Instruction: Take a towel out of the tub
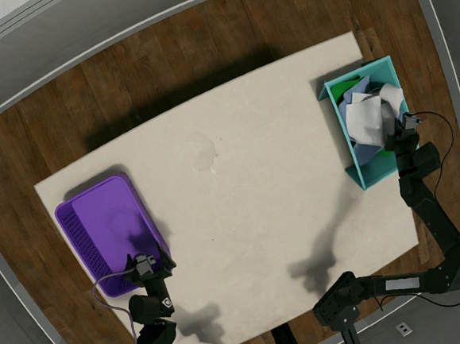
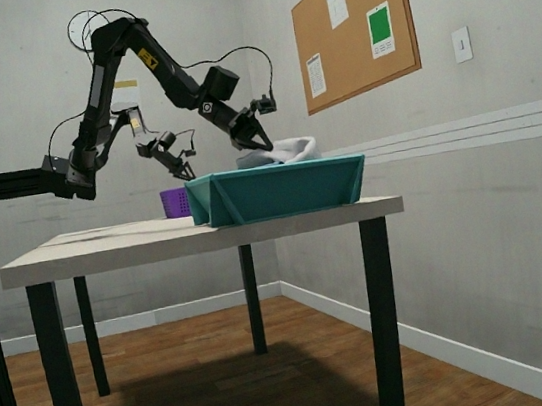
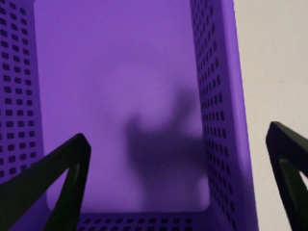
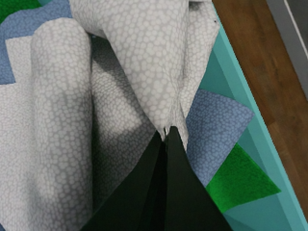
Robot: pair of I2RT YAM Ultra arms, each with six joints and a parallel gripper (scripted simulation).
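The teal tub (image 1: 377,172) (image 2: 291,192) (image 4: 288,192) stands flat at the table's far right end in the top view. A whitish-grey towel (image 1: 364,123) (image 2: 300,148) (image 4: 63,120) lies on top inside it, partly raised above the rim. My right gripper (image 1: 390,142) (image 2: 269,147) (image 4: 168,134) is shut on a pinched fold of that towel, just above the tub. A blue towel (image 1: 365,154) (image 4: 217,130) and a green towel (image 1: 342,88) (image 4: 243,180) lie beneath, mostly hidden. My left gripper (image 1: 143,250) (image 3: 169,135) is open and empty above the basket's side wall.
The purple basket (image 1: 119,219) (image 2: 175,203) (image 3: 236,96) is empty, at the opposite end of the table (image 1: 243,167) (image 2: 127,256). The tub stands close to the table's edge, with wooden floor (image 1: 448,175) beyond it.
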